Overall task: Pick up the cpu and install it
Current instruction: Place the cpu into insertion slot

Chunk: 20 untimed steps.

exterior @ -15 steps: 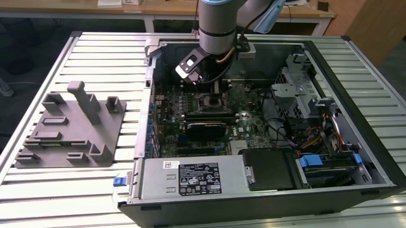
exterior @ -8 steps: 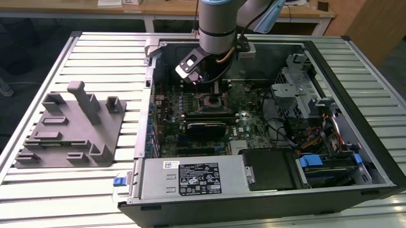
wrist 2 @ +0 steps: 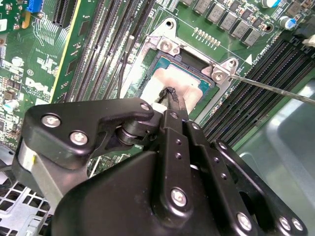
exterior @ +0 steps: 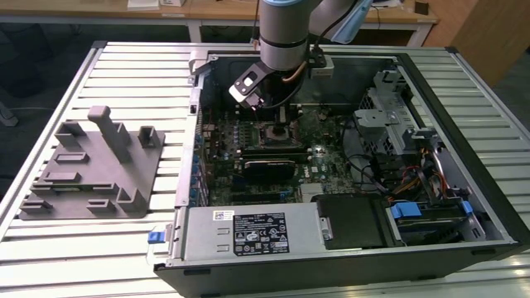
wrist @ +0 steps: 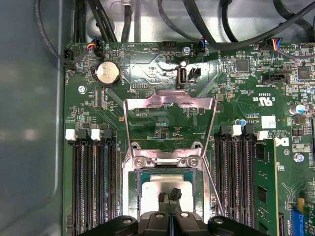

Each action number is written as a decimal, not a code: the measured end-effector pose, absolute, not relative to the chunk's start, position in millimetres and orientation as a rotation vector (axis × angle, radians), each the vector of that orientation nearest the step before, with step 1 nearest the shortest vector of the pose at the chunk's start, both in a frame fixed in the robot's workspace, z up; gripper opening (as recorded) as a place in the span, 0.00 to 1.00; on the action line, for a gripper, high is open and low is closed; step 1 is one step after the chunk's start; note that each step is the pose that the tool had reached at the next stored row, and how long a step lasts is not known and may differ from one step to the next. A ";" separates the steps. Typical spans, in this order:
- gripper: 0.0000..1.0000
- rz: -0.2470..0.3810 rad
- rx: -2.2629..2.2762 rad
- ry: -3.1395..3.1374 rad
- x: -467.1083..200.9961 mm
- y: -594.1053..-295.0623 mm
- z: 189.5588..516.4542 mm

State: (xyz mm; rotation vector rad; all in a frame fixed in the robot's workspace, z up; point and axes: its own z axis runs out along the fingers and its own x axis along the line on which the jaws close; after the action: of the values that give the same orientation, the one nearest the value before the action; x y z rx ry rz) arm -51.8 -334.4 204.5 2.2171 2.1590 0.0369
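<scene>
Hovering low over the cpu (wrist: pixel 156 186), gripper (wrist: pixel 169 196) pinched shut.
The cpu lies flat in its socket (wrist: pixel 133 191) mid-board (wrist: pixel 147 64), between two banks of memory slots (wrist: pixel 93 182), with the frame (wrist: pixel 170 103) flipped up. The fingertips (wrist: pixel 176 195) sit nearly together over its silver top, gripping nothing.
</scene>
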 end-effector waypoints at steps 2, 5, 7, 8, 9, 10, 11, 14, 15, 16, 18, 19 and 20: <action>0.11 0.037 2.217 2.159 -51.8 -334.4 204.3; 0.11 0.037 2.217 2.159 -51.8 -334.4 204.2; 0.11 0.038 2.217 2.159 -51.8 -334.3 203.6; 0.11 0.037 2.217 2.159 -51.8 -334.4 203.4; 0.11 0.037 2.217 2.159 -51.8 -334.4 203.5; 0.11 0.037 2.217 2.159 -51.8 -334.4 203.5; 0.11 0.037 2.217 2.159 -51.8 -334.4 203.5; 0.11 0.037 2.217 2.159 -51.8 -334.4 203.2; 0.11 0.038 2.217 2.159 -51.8 -334.3 202.6; 0.11 0.038 2.217 2.159 -51.8 -334.3 202.1; 0.11 0.037 2.217 2.159 -51.8 -334.4 200.8; 0.11 0.037 2.217 2.159 -51.8 -334.4 200.1; 0.11 0.037 2.217 2.159 -51.8 -334.4 199.5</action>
State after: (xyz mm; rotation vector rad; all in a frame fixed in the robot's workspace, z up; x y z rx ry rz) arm -51.8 -334.4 199.5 2.2171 2.1591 0.0371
